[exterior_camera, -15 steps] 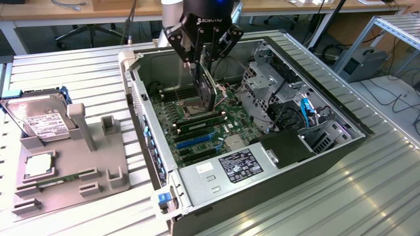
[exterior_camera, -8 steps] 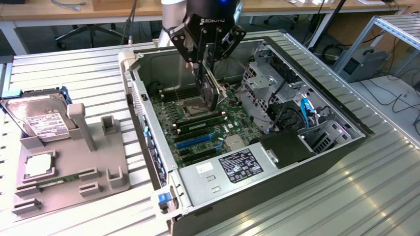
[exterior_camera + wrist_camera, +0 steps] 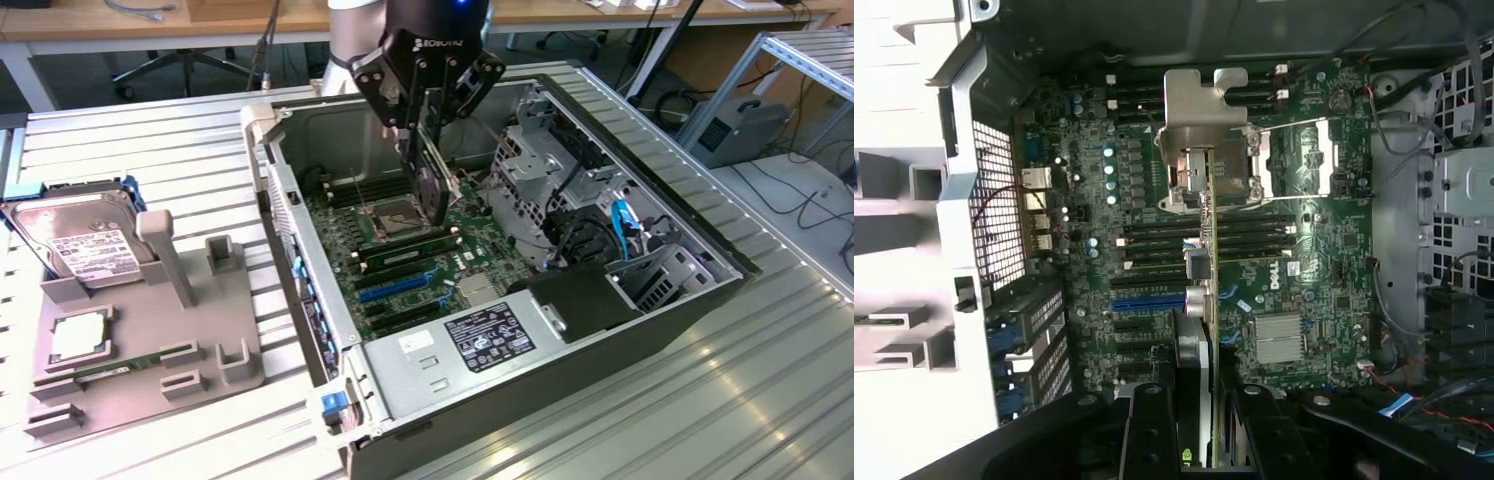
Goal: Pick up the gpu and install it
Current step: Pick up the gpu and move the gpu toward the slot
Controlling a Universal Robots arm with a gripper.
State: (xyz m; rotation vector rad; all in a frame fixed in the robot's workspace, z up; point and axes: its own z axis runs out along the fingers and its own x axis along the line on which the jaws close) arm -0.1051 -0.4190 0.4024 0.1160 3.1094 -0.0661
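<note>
Legend. My tool (image 3: 427, 138) pinches the gpu (image 3: 430, 188) by its upper edge. The card hangs on edge over the motherboard (image 3: 400, 285), near the processor socket (image 3: 1239, 170), inside the open computer case (image 3: 574, 390) at mid-bench (image 3: 160, 140). Whether card and board touch I cannot tell. 1 hard drive (image 3: 74, 245) rests by the bench edge at the exterior view's left.

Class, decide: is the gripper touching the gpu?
Touching. The exterior view shows the gripper clamped on the top edge of the gpu, which hangs upright from it.
</note>
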